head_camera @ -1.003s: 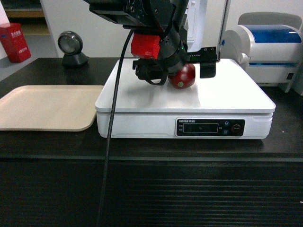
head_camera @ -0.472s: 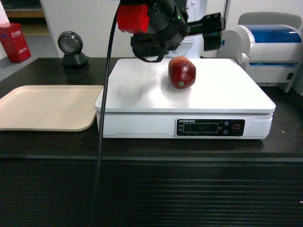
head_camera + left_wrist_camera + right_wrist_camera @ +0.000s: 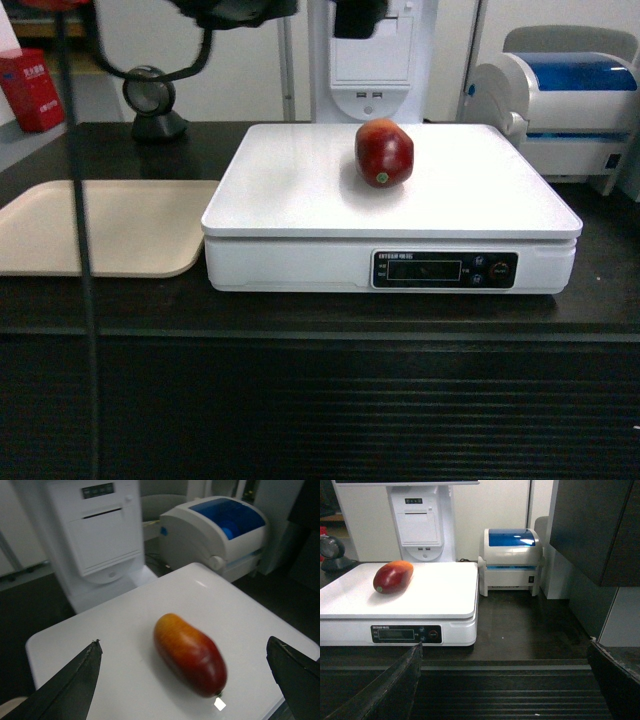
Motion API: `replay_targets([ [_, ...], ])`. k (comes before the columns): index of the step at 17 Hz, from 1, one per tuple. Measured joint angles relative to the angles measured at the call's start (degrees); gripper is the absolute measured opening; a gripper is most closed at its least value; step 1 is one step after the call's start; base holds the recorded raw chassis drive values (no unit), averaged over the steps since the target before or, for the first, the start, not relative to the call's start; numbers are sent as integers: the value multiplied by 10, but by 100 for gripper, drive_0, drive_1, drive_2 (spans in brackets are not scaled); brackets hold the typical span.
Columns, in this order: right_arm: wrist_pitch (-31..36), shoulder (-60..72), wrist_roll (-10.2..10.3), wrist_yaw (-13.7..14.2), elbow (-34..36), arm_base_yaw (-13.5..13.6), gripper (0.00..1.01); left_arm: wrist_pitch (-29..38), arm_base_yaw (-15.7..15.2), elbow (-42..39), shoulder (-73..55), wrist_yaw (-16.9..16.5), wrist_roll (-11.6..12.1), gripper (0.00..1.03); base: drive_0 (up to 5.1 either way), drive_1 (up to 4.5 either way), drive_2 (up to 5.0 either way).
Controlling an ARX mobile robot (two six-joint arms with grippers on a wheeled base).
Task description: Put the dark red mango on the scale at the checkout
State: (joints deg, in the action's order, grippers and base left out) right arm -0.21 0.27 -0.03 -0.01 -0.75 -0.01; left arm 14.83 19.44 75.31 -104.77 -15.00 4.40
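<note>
Mango (image 3: 190,655) on scale (image 3: 125,645), beyond spread tool (image 3: 185,680) fingers.

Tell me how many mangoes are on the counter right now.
1. The dark red mango lies on the white platter of the scale, toward its back and right of centre. No other fruit shows in any view, though the beige tray is partly cropped.

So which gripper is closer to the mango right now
Left. The left gripper is open and moving away from the mango on the scale. The right gripper sits back at the counter's front edge.
</note>
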Motion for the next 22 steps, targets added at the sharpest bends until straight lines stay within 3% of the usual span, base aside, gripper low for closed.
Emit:
replay_targets([
  [3,0,0,0,0,0,0,98,57,-66,-106,68,64,-77,98,0,0,0],
  [5,0,0,0,0,0,0,98,95,-110,-185,127,65,-112,98,0,0,0],
  [6,0,0,0,0,0,0,98,114,-130,-225,156,63,-115,98,0,0,0],
  [8,0,0,0,0,0,0,98,132,-157,-277,192,55,-114,98,0,0,0],
  [9,0,0,0,0,0,0,98,219,-160,-315,200,109,-92,90,0,0,0],
  [10,0,0,0,0,0,0,98,272,-173,-365,229,142,-73,79,0,0,0],
  [12,0,0,0,0,0,0,98,303,-200,-473,324,155,-58,56,0,0,0],
  [17,0,0,0,0,0,0,98,316,-194,-602,424,150,-54,2,0,0,0],
  [22,0,0,0,0,0,0,98,285,-194,-675,529,150,-52,2,0,0,0],
])
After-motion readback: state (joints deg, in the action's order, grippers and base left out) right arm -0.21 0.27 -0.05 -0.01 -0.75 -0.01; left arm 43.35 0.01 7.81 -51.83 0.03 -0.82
